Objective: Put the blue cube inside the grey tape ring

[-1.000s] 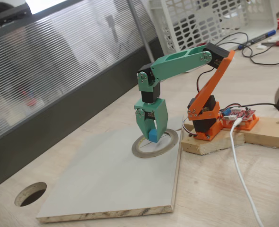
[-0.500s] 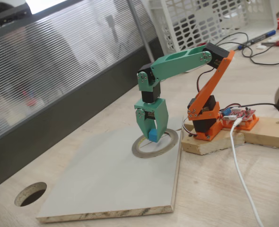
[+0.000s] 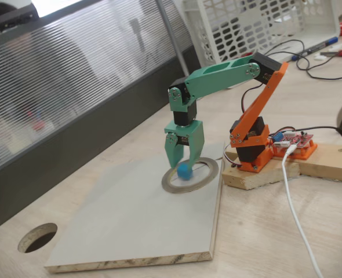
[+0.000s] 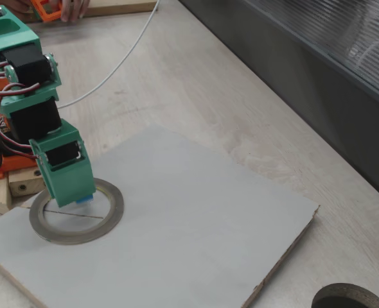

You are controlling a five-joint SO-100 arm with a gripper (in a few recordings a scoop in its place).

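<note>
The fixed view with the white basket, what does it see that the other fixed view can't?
A fixed view has the white basket, the orange arm base and the whole blue cube, free under the open tool. A fixed view has a person's fingers and just a sliver of the cube. Both have the grey tape ring and the desk hole.

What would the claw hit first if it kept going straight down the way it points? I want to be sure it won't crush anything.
Most likely the blue cube, which sits just under the open claw inside the grey tape ring. Below that is the grey board. Exact depth alignment is hard to judge.
</note>
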